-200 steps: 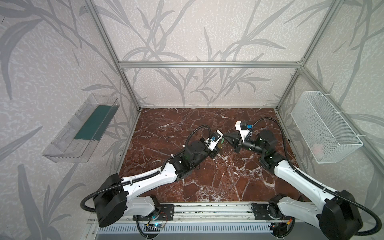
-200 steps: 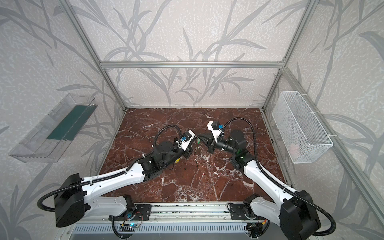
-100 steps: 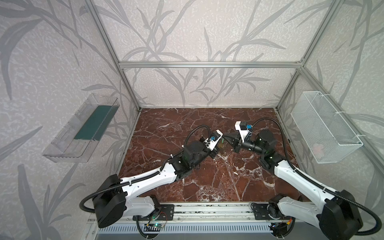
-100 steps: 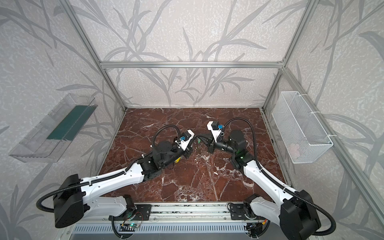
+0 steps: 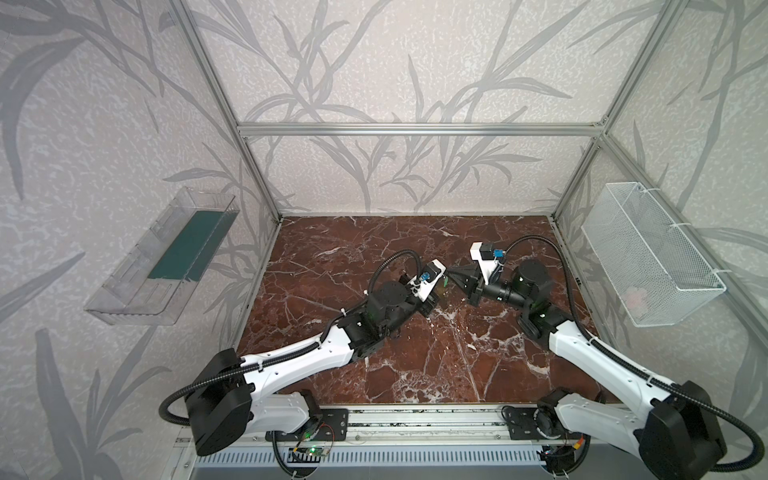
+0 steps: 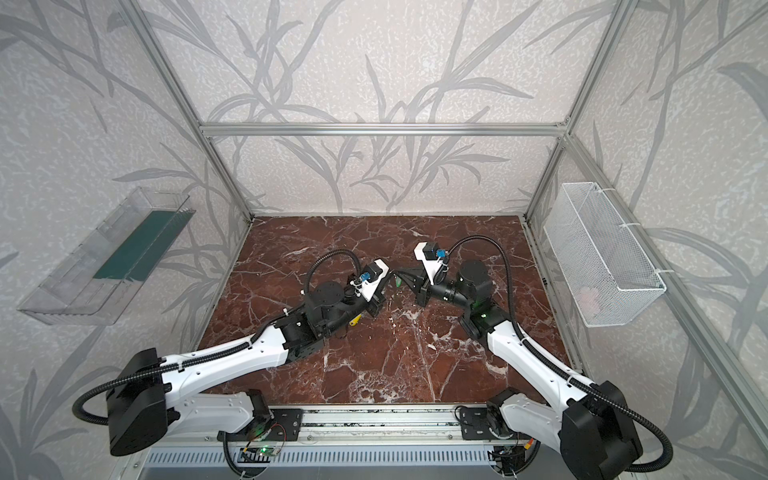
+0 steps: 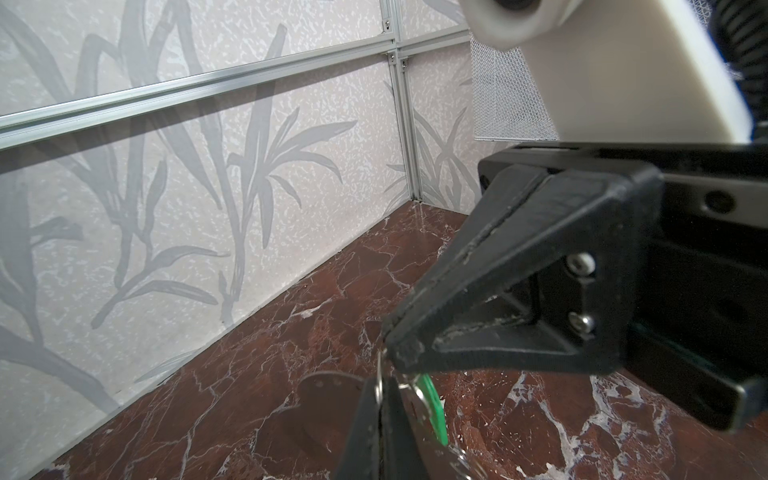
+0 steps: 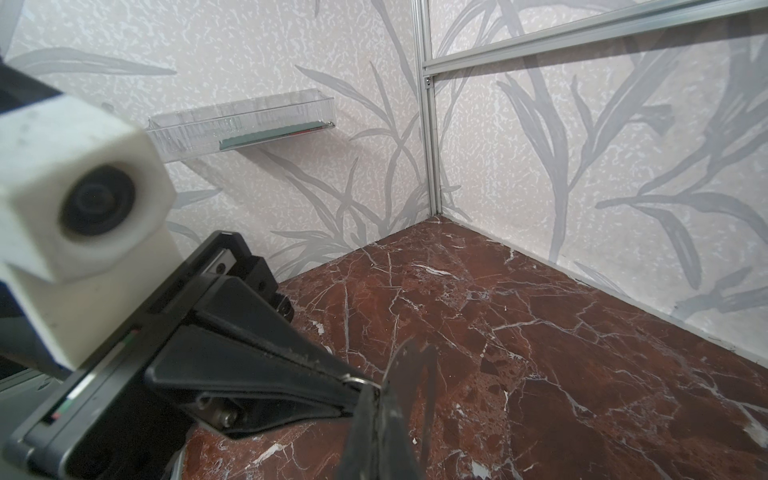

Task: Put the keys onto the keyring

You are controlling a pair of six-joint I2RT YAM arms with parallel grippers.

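The left gripper is found clamped on a small metal ring, the right gripper closed tip-to-tip against it, the green key hung beside, the keyring upright close by, the yellow key noted beside the left arm.

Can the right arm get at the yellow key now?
Probably not. The yellow key shows as a sliver under the left arm, and the right hand is shut, tip to tip with the left hand, which pinches the green key by its ring.

Left gripper, right gripper closed, tip-to-tip.
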